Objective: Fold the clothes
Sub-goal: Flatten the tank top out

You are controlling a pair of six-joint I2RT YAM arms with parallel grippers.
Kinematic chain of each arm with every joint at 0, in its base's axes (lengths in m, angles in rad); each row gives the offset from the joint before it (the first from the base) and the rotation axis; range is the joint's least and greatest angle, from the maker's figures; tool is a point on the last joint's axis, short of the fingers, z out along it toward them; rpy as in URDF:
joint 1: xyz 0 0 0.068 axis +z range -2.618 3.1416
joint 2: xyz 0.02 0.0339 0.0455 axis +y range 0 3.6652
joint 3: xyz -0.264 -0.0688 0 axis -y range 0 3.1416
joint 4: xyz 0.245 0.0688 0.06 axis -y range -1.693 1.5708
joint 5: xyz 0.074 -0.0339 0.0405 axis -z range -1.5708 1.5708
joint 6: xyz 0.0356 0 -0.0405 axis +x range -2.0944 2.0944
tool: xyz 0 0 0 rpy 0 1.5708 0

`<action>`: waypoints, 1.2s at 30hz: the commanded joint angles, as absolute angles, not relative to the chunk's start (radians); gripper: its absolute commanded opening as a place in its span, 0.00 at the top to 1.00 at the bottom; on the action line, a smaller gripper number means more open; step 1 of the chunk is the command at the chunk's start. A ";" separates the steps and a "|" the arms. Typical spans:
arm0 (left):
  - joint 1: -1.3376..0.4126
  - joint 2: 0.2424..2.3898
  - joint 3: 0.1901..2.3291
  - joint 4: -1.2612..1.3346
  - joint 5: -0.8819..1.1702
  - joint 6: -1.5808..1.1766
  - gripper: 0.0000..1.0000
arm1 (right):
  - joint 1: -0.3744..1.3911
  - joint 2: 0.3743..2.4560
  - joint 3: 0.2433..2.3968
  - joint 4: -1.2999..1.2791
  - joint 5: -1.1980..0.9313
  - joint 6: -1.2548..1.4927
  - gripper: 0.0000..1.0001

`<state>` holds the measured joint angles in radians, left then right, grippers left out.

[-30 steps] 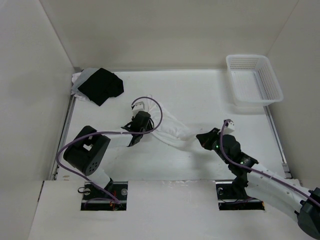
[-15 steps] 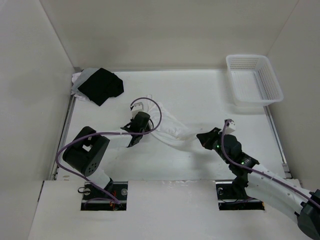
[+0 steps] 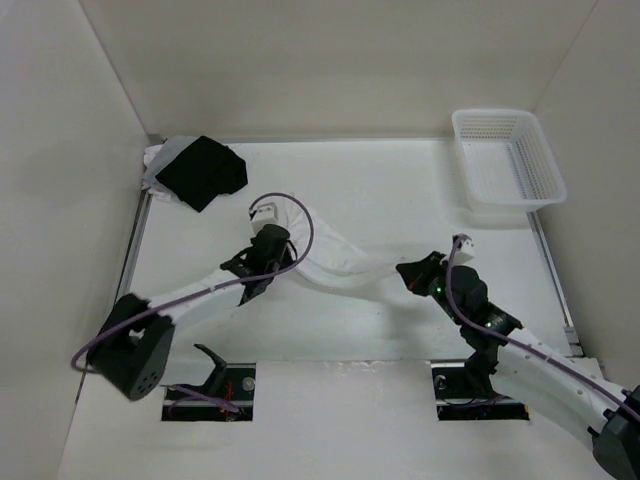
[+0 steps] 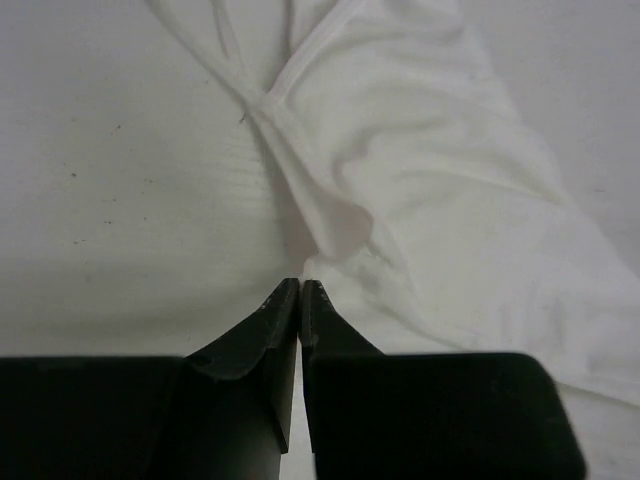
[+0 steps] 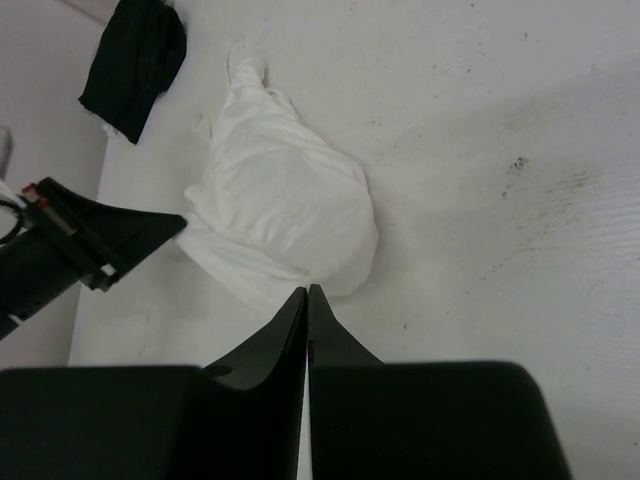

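We see the white thin fabric garment with strap loops (image 3: 345,262) stretched across the white bench (image 3: 420,190) | left hand (image 4: 300,285) closed, pinching its left end | right hand (image 5: 306,290) closed on its right end | we judge: held so to spread it before folding.

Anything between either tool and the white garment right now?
Nothing visible. The left tool and the right tool are each shut directly on an edge of the white garment. The black cloth and mesh basket lie well apart from it.
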<state>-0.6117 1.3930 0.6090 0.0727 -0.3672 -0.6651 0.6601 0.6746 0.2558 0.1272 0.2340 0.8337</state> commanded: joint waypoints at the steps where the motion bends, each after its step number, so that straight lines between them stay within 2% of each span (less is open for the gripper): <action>1: -0.627 1.150 0.666 -0.055 -0.393 -0.661 0.98 | 0.653 0.631 0.368 0.118 0.227 0.781 0.97; 6: -0.633 0.872 0.828 -0.303 -0.434 -0.652 0.98 | 0.657 0.560 0.555 -0.006 0.267 0.698 0.98; 10: -0.639 0.766 0.963 -0.412 -0.449 -0.644 0.98 | 0.699 0.540 0.737 -0.092 0.317 0.654 0.99; 16: -0.657 0.693 1.132 -0.456 -0.456 -0.635 0.98 | 0.887 0.529 0.966 -0.179 0.449 0.608 1.00; 20: -0.654 0.702 1.161 -0.437 -0.488 -0.621 0.98 | 1.019 0.564 1.026 -0.186 0.586 0.543 1.00; 23: -0.656 0.741 1.155 -0.387 -0.506 -0.609 0.98 | 1.035 0.626 1.040 -0.160 0.632 0.497 1.00; 26: -0.630 0.822 1.138 -0.307 -0.515 -0.594 0.98 | 0.906 0.727 1.042 -0.101 0.550 0.477 1.00; 30: -0.558 0.963 1.147 -0.194 -0.468 -0.609 0.98 | 0.653 0.895 1.045 0.020 0.294 0.531 1.00; 33: -0.454 1.095 1.242 -0.150 -0.362 -0.641 0.98 | 0.503 1.043 1.123 0.089 0.125 0.589 1.00; 36: -0.360 1.216 1.388 -0.146 -0.290 -0.661 0.99 | 0.424 1.159 1.262 0.091 0.043 0.627 1.00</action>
